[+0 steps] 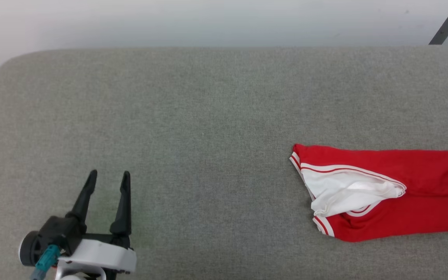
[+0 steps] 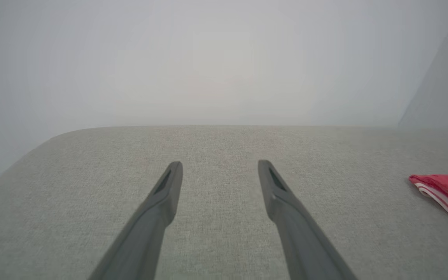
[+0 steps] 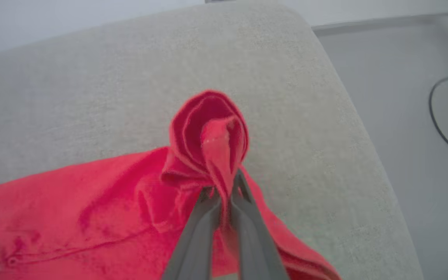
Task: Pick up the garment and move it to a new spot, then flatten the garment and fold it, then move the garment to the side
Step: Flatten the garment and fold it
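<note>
Where head crops garment [image 1: 422, 171], right wrist shows pinch.

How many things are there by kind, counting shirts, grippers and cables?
Shirts: 1, the red shirt.
Grippers: 2, the left gripper, open, and the right gripper, shut on the red shirt.
Cables: 2, the black cable and the teal cable on the left gripper.
Total: 5.
</note>
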`<state>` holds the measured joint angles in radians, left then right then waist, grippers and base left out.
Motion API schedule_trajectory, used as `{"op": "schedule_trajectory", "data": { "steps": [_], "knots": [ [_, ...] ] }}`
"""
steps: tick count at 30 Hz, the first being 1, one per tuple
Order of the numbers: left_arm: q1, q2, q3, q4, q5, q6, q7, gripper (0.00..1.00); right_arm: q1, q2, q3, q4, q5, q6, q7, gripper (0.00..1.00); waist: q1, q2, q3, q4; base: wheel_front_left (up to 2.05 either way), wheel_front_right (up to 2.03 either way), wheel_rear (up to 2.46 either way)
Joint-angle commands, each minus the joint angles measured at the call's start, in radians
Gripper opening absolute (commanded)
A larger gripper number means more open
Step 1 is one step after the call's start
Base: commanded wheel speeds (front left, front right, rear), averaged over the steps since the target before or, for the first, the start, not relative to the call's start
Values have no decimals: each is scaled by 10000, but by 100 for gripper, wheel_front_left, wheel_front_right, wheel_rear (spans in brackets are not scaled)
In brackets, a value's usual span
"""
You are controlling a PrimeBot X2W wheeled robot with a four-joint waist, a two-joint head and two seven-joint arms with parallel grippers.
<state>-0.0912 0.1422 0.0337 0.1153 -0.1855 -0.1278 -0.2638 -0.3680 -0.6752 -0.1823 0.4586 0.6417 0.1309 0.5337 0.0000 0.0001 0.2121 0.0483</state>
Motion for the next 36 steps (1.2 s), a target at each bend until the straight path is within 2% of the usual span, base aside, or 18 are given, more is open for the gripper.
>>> {"op": "schedule_trajectory", "data": {
  "steps": [1,8,11,15,19,23,30,36],
  "knots": [
    [124,46,-15,1,-84,-39,-3,100,230,235,182,-497,174,-6,130,0,0,-1,-129,44,0,0,0],
    [390,89,-113,43,-233,-41,-1,100,1118,1193,1455,-4276,463,-6,1285,0,0,-1,-385,168,0,0,0],
    [354,26,-182,56,-272,-34,-3,100,1315,1635,2112,-5305,609,-6,1705,0,0,-1,-463,363,0,0,0],
    [356,-14,-369,150,-295,-35,-3,100,1423,2089,2958,-5996,537,-7,1999,0,0,-1,-576,710,0,0,0],
    [340,-70,-605,267,-389,-35,-3,100,1304,1818,3827,-6174,-167,-7,1852,0,0,-1,-665,1145,0,0,0],
    [388,-15,-804,315,-441,-34,-3,100,1162,2008,4099,-5817,-80,-6,1644,0,0,-1,-660,1474,0,0,0],
    [167,-112,-1031,316,-606,-35,-1,100,799,2458,4373,-4393,-39,-6,1051,0,0,-1,-482,1822,0,0,0],
    [4,-53,-1092,374,-637,-35,-3,100,553,2394,5036,-3123,-86,-6,553,0,0,-1,-345,1881,0,0,0]
  ]
}}
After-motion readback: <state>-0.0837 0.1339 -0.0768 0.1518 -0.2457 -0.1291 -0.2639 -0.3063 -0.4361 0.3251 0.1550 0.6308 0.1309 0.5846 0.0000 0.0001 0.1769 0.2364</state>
